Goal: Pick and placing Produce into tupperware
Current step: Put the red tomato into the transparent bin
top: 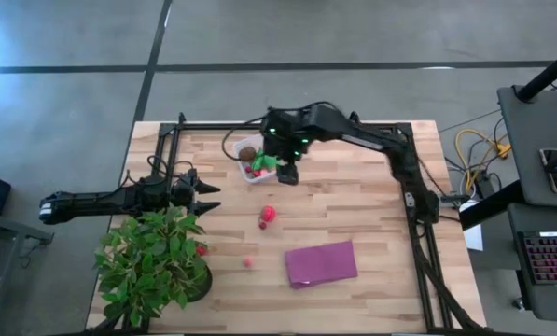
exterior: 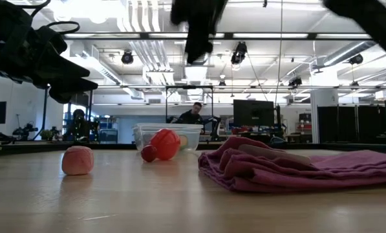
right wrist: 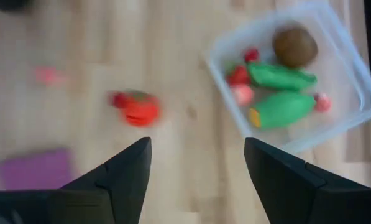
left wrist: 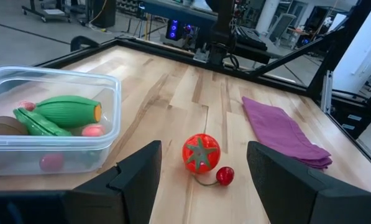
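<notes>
The clear square tupperware (top: 253, 161) stands on the table's far half. It holds a brown ball (right wrist: 295, 45), two green oblong pieces (right wrist: 283, 107) and small red and pink pieces. A red round piece (top: 268, 214) with a tiny red berry (left wrist: 224, 175) beside it lies on the wood nearer the middle. A pink ball (top: 248, 262) lies closer to the near edge. My right gripper (top: 287, 173) hovers open just right of the tupperware, holding nothing. My left gripper (top: 203, 196) is open at the table's left, pointing toward the red round piece (left wrist: 201, 152).
A leafy potted plant (top: 157, 261) fills the near left corner, right beside my left arm, with a small red piece (top: 201, 249) at its edge. A purple cloth (top: 321, 263) lies folded toward the near right. A black frame (top: 413, 168) borders the table.
</notes>
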`<control>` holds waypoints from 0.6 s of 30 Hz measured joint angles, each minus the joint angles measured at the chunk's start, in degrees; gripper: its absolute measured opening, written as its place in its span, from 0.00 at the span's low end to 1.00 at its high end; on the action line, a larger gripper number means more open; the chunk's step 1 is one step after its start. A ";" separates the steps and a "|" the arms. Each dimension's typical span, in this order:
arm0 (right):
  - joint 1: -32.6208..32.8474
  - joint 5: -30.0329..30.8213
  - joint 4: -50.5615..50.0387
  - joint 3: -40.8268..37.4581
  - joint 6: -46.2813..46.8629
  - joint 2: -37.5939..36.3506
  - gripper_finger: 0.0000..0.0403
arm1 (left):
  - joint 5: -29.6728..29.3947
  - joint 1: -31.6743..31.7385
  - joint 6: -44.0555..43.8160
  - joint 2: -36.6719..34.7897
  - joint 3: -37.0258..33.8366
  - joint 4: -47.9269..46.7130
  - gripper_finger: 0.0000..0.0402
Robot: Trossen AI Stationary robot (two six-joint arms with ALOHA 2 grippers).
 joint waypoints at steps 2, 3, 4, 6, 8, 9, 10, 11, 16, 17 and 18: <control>1.74 -1.48 -0.25 0.02 2.09 -4.19 0.62 | 0.00 0.00 0.00 0.00 0.00 0.02 0.56; 2.48 -2.02 -0.20 0.12 4.18 -6.03 0.62 | 0.00 -0.02 0.02 -0.02 0.00 0.02 0.56; 3.16 -2.39 -0.18 0.13 6.59 -7.67 0.62 | 0.00 0.00 0.01 -0.04 0.00 0.02 0.56; 4.82 -2.42 -0.31 0.11 10.50 -9.99 0.62 | -0.01 0.00 0.00 -0.02 0.00 0.02 0.56; 6.80 -2.05 -0.91 -0.04 12.84 -11.19 0.61 | -0.02 0.00 0.01 0.04 0.00 0.02 0.56; 8.10 -1.39 -0.97 -0.07 13.17 -11.44 0.61 | 0.00 0.00 0.00 0.04 0.00 0.02 0.56; 9.31 -0.10 -1.37 -0.07 13.22 -11.64 0.61 | 0.00 0.00 0.02 0.00 0.00 0.02 0.56; 10.52 1.55 -2.27 -0.13 12.77 -11.66 0.61 | 0.00 -0.02 0.01 -0.04 0.00 0.02 0.56; 14.95 9.65 -3.07 -1.60 6.13 -8.41 0.61 | -0.02 0.00 0.02 0.05 0.00 0.07 0.56; 15.52 10.82 -2.41 -2.26 4.84 -7.38 0.61 | 0.00 0.00 0.02 0.09 0.00 0.08 0.56; 16.03 11.51 -1.59 -3.11 3.63 -6.31 0.61 | -0.01 -0.02 0.02 0.03 0.00 0.00 0.56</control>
